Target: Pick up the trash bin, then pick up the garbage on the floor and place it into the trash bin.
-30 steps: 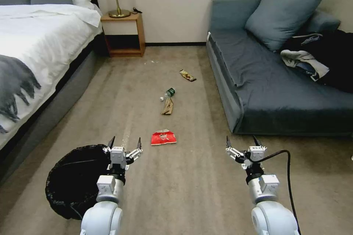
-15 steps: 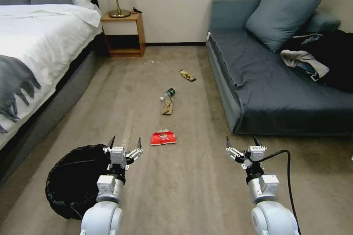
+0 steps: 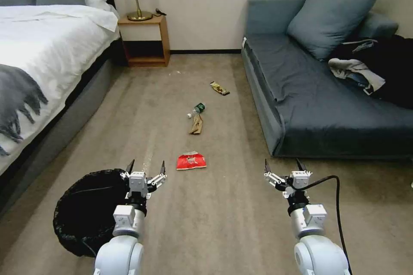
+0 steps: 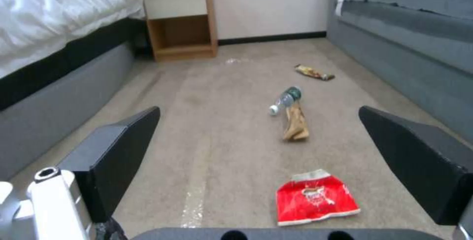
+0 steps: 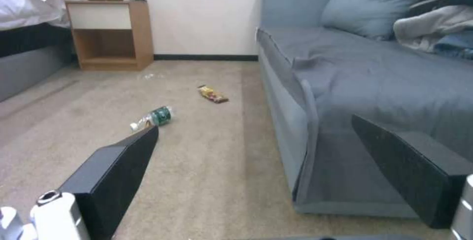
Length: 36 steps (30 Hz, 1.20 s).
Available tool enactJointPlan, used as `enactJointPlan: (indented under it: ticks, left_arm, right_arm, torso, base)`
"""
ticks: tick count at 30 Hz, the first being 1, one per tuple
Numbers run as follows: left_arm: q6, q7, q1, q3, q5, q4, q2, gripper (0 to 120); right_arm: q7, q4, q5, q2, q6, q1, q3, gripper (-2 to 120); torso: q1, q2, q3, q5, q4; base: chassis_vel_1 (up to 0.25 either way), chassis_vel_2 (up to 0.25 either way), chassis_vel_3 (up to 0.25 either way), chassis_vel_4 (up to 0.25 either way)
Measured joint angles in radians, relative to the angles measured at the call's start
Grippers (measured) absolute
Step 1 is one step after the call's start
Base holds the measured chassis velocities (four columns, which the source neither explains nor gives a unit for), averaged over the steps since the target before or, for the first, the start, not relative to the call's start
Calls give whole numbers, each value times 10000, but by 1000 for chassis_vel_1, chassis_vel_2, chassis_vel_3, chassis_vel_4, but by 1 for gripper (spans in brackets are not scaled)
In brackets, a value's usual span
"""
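Head view: left gripper (image 3: 146, 167) and right gripper (image 3: 282, 166) both gape wide, empty, above carpet; trash bin (image 3: 86, 212) beside the left arm; snack packet (image 3: 191, 161) ahead, bottle (image 5: 152, 118) farther.

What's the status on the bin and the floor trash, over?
Left pincer and right pincer open, empty. Trash bin on floor, ungrasped. Four litter items ahead, snack packet nearest. Path clear.

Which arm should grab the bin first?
Left, probably. The left gripper hangs open right beside the trash bin on the robot's left; the right gripper, also open, is across the floor.
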State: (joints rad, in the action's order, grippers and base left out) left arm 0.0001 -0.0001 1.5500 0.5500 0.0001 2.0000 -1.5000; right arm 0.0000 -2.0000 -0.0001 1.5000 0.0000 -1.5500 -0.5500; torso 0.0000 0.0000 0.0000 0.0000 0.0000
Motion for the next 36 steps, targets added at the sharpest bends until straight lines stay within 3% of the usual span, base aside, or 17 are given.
enactJointPlan:
  ticks: [4, 8, 9, 12, 18, 20, 21, 22, 23, 24, 27, 28, 29, 30, 33, 34, 36]
  left_arm:
    - [-178, 118, 180, 371, -259, 72, -74, 100]
    - [-994, 672, 917, 1882, -1292, 517, -378, 100]
    - [-994, 672, 917, 1882, -1292, 517, -378, 100]
    - [-1695, 1121, 1539, 3014, -2027, 903, -572, 100]
    - [-1876, 1174, 1692, 3199, -2010, 997, -582, 100]
    - [-1866, 818, 1693, 3180, -1913, 997, -581, 100]
    - [-1666, 96, 1685, 3119, -1929, 998, -558, 100]
    - [-1578, -159, 1683, 3097, -1965, 1000, -547, 100]
    - [-1267, -1115, 1672, 3032, -2225, 1027, -503, 100]
    - [-1267, -1115, 1672, 3032, -2225, 1027, -503, 100]
    - [-45, -4347, 1565, 2911, -4161, 1277, -368, 100]
    - [239, -4914, 1553, 2914, -4766, 1399, -334, 100]
    - [239, -4914, 1553, 2914, -4766, 1399, -334, 100]
    - [741, -5746, 1551, 2950, -5771, 1651, -279, 100]
    - [1944, -7250, 1538, 3105, -7780, 2153, -205, 100]
    - [1944, -7250, 1538, 3105, -7780, 2153, -205, 100]
    - [2526, -7868, 1492, 3150, -8559, 2324, -205, 100]
  right_arm:
    - [99, 44, -20, -12, 311, -115, 143, 100]
    - [631, 341, -167, -72, 1842, -741, 939, 100]
    - [631, 341, -167, -72, 1842, -741, 939, 100]
    - [912, 549, -261, -121, 2879, -1150, 1443, 100]
    - [446, 610, -404, -243, 3157, -1146, 1452, 100]
    - [526, 617, -510, -300, 3148, -1088, 1429, 100]
    - [616, 618, -651, -368, 3004, -1004, 1392, 100]
    - [632, 617, -685, -393, 2956, -986, 1379, 100]
    - [662, 591, -757, -475, 2822, -941, 1347, 100]
    - [662, 591, -757, -475, 2822, -941, 1347, 100]
    - [686, 442, -805, -807, 2491, -784, 1290, 100]
    - [683, 407, -805, -895, 2422, -743, 1269, 100]
    - [683, 407, -805, -895, 2422, -743, 1269, 100]
    - [662, 382, -804, -998, 2344, -693, 1255, 100]
    - [607, 349, -798, -1089, 2246, -651, 1280, 100]
    - [607, 349, -798, -1089, 2246, -651, 1280, 100]
    - [582, 353, -811, -1059, 2234, -633, 1323, 100]
  torso:
    - [0, 0, 0, -5, -2]
    - [0, 0, 0, -3, 1]
    - [0, 0, 0, -3, 1]
    - [0, 0, -1, 3, 3]
    - [0, 0, -1, -1, -1]
    - [0, 0, -1, -2, -1]
    - [0, 0, -1, 1, -1]
    - [0, 0, -1, 1, -1]
    - [0, 0, 0, -1, -1]
    - [0, 0, 0, -1, -1]
    - [0, 0, -1, -2, 1]
    - [0, 0, 0, -3, 0]
    - [0, 0, 0, -3, 0]
    - [0, 0, 0, 0, 0]
    - [0, 0, 0, 1, 0]
    - [0, 0, 0, 1, 0]
    - [0, 0, 0, 1, 0]
  base:
    - [0, 0, 0, 0]
    - [0, 0, 0, 0]
    - [0, 0, 0, 0]
    - [0, 0, 0, 0]
    - [0, 0, 0, 0]
    - [0, 0, 0, 0]
    - [0, 0, 0, 0]
    - [0, 0, 0, 0]
    - [0, 0, 0, 0]
    - [0, 0, 0, 0]
    - [0, 0, 0, 0]
    - [0, 0, 0, 0]
    - [0, 0, 0, 0]
    - [0, 0, 0, 0]
    - [0, 0, 0, 0]
    - [0, 0, 0, 0]
    - [0, 0, 0, 0]
